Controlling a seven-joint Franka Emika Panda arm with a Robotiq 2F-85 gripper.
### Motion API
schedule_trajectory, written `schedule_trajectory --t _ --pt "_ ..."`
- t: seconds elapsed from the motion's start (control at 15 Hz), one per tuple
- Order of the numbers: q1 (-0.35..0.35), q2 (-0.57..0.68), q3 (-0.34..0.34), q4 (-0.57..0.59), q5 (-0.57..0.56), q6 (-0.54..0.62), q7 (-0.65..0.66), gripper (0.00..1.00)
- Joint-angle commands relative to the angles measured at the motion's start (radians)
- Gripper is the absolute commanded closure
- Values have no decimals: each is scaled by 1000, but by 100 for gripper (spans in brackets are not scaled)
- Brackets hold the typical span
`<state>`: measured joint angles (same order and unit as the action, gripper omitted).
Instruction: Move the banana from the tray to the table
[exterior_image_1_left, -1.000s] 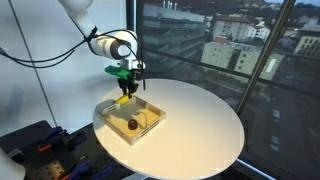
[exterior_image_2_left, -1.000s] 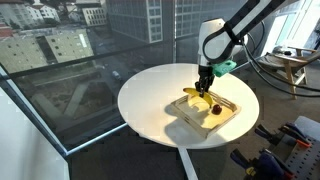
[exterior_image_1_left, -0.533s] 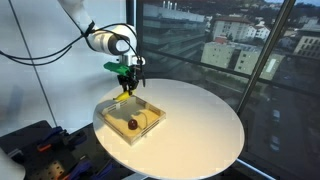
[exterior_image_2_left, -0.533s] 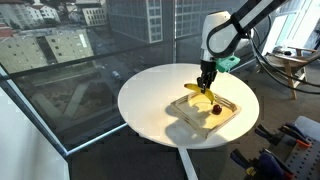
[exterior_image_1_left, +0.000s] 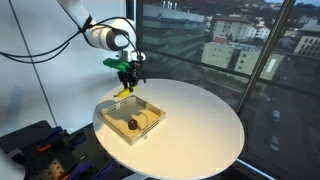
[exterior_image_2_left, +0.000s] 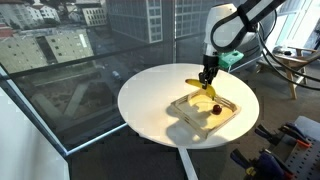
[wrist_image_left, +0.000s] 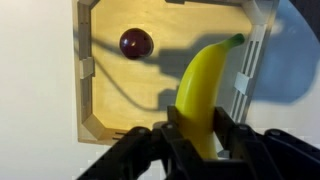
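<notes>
My gripper (wrist_image_left: 197, 128) is shut on the yellow banana (wrist_image_left: 203, 88) and holds it in the air above the tray's edge. In both exterior views the banana (exterior_image_1_left: 124, 92) (exterior_image_2_left: 195, 83) hangs under the gripper (exterior_image_1_left: 127, 82) (exterior_image_2_left: 207, 77), well above the tray (exterior_image_1_left: 148, 105) (exterior_image_2_left: 228, 104). The tray is a shallow square with pale tan low walls on the round white table (exterior_image_1_left: 195, 125) (exterior_image_2_left: 150, 100). In the wrist view the tray (wrist_image_left: 88, 70) lies below, with the banana's tip over its right wall.
A small dark reddish round fruit (wrist_image_left: 136, 42) (exterior_image_1_left: 132, 124) (exterior_image_2_left: 213, 109) lies in the tray. Windows with a city view stand behind the table. Dark equipment (exterior_image_1_left: 35, 150) sits on the floor beside the table.
The gripper has risen with the banana in it, lifting it higher above the tray. The round fruit has not moved.
</notes>
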<state>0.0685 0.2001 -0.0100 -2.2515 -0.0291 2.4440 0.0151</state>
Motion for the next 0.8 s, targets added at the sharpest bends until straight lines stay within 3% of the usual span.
schedule_trajectory --t 0.0,0.73 --pt "-16 -42 3 -20 -24 -28 8 84" --pt "-52 -31 -16 -11 -25 -39 6 84"
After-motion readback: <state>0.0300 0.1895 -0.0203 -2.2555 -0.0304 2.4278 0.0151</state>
